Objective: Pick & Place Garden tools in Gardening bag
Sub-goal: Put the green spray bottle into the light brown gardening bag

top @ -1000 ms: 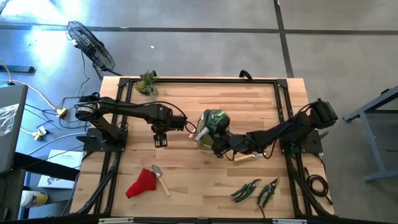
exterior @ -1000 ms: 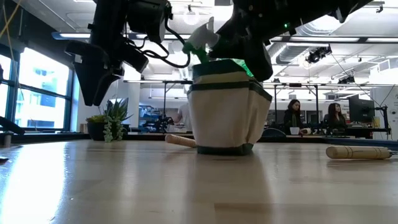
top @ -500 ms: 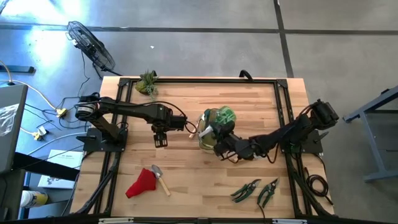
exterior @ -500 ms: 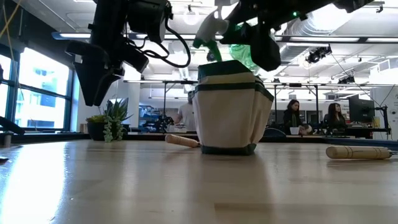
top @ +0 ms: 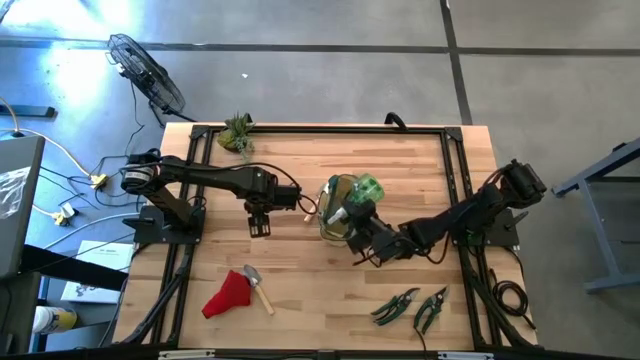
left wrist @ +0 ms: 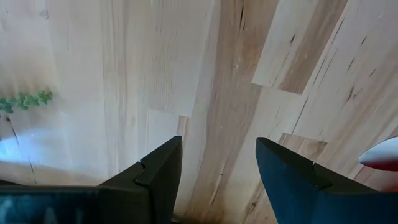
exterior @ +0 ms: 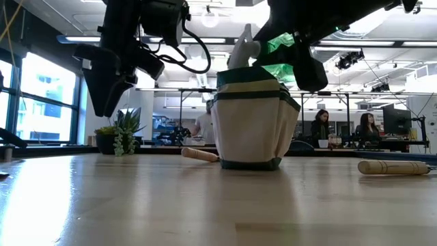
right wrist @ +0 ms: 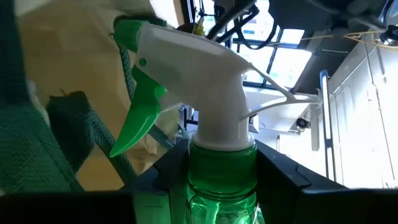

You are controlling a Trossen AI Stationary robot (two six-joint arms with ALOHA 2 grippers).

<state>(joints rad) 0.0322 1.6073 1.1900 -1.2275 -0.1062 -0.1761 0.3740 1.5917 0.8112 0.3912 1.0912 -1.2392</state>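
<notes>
The gardening bag (top: 330,195) stands upright mid-table on its base; its pale pocketed side (exterior: 252,126) faces the low view. Just above its mouth my right gripper (top: 355,218) is shut on the green spray bottle (top: 366,188), whose white head (exterior: 244,51) sits over the bag's rim. My left gripper (top: 258,222) hangs open over bare wood left of the bag, fingers pointing down, nothing between them (left wrist: 217,174). A red glove (top: 228,293) and a wooden-handled trowel (top: 260,288) lie at the near left. Two pruning shears (top: 397,305) (top: 432,308) lie at the near right. My right gripper pinches the spray bottle between its two fingers, on the green body just below the collar (right wrist: 221,186). The fingers come in nearly level from the table's right and lie across the bottle. The bottle is lifted clear of the table and tilted; whether it touches the bag cannot be told.
A leafy plant (top: 238,132) sits at the far left corner. One wooden handle (exterior: 199,155) lies just behind the bag on its left, another (exterior: 392,166) on the table to the right. People sit in the room beyond the table.
My right gripper has rolled its wrist and shifted slightly toward the table's right with the spray bottle still in its hold. The bottle has turned about over the bag's mouth, its white head moving right along the rim.
</notes>
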